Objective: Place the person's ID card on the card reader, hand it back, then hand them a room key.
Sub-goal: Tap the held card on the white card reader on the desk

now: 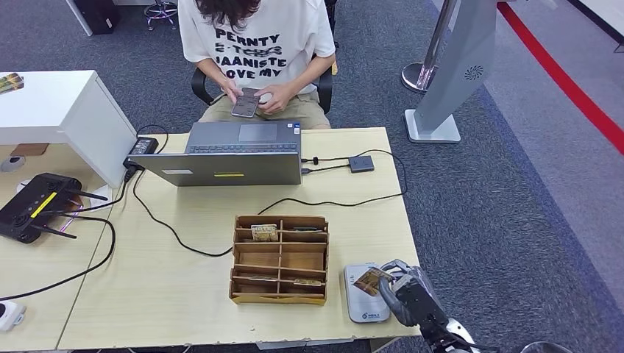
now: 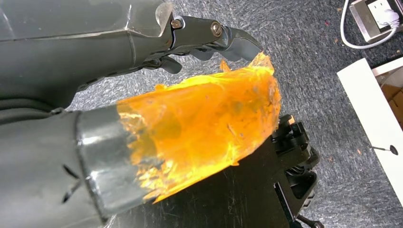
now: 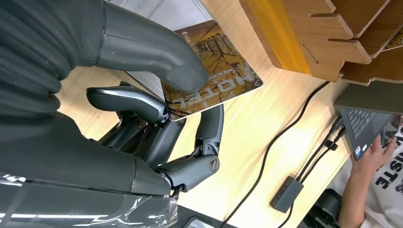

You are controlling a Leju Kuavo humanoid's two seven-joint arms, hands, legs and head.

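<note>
Over card reader point(image 1: 364, 294), right hand point(image 3: 157, 128) pinching "HOTEL" card point(image 3: 216, 80)

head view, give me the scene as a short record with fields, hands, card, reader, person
right hand: at the table's near right corner, thumb pressing a card against its fingers
card: brown and yellow, printed HOTEL, held over the reader
reader: white, flat on the table, right of the organizer
organizer: wooden, compartments with cards in some
person: seated behind the laptop, both hands on a phone
left hand: hanging over grey carpet, holding nothing that I can see
</note>
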